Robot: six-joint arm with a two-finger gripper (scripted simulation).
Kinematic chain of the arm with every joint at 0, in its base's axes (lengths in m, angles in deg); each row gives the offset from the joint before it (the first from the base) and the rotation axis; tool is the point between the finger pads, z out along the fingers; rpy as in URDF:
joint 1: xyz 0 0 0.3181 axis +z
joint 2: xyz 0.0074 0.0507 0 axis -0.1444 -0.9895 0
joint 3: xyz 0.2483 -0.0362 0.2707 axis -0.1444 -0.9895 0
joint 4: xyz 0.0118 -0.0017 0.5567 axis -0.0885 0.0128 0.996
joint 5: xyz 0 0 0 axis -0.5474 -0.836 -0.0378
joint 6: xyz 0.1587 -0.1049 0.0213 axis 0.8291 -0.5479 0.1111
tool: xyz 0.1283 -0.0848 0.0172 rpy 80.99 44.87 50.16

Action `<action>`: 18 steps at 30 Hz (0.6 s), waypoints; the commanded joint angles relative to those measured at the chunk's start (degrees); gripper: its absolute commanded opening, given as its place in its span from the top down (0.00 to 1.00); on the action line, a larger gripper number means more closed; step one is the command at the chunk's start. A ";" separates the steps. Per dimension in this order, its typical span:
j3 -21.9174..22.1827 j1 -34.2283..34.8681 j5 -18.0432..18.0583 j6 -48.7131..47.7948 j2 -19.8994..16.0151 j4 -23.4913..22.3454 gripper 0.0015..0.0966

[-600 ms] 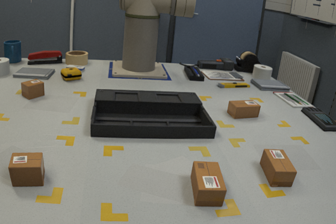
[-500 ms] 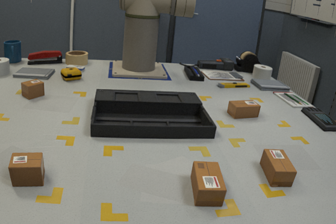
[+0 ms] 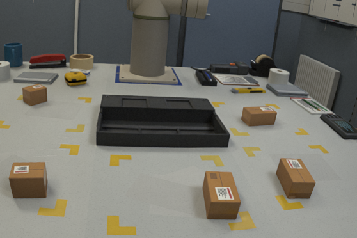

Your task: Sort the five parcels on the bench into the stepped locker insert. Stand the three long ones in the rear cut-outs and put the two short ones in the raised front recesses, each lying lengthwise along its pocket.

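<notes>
On the grey bench, the black stepped locker insert (image 3: pixel 161 121) sits in the middle with nothing in its pockets; its raised step with two recesses is on the side toward the robot's base. Five brown parcels lie around it. A small one (image 3: pixel 34 94) is at the far left, and another (image 3: pixel 28 179) at the near left. One (image 3: pixel 258 115) lies to the right of the insert. Two stand near the front right, one (image 3: pixel 221 194) closer to the middle and one (image 3: pixel 295 178) further right. Only the robot's base column (image 3: pixel 149 34) and shoulder show; the gripper is out of view.
Yellow corner marks (image 3: pixel 118 159) dot the bench around the insert. Along the far edge sit a red stapler (image 3: pixel 48 60), a tape roll (image 3: pixel 81 61), a blue mug (image 3: pixel 13 54), a yellow tape measure (image 3: pixel 75 78), a clipboard (image 3: pixel 235 80) and a tape dispenser (image 3: pixel 262 65).
</notes>
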State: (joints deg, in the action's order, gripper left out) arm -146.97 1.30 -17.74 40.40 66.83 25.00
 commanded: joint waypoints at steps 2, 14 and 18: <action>0.06 0.00 0.00 0.00 0.02 0.00 0.11; 0.07 0.00 0.00 0.00 0.02 0.00 0.28; 0.07 0.00 0.00 0.00 0.02 0.00 0.28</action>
State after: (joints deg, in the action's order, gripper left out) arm -146.96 1.30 -17.74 40.40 66.84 25.00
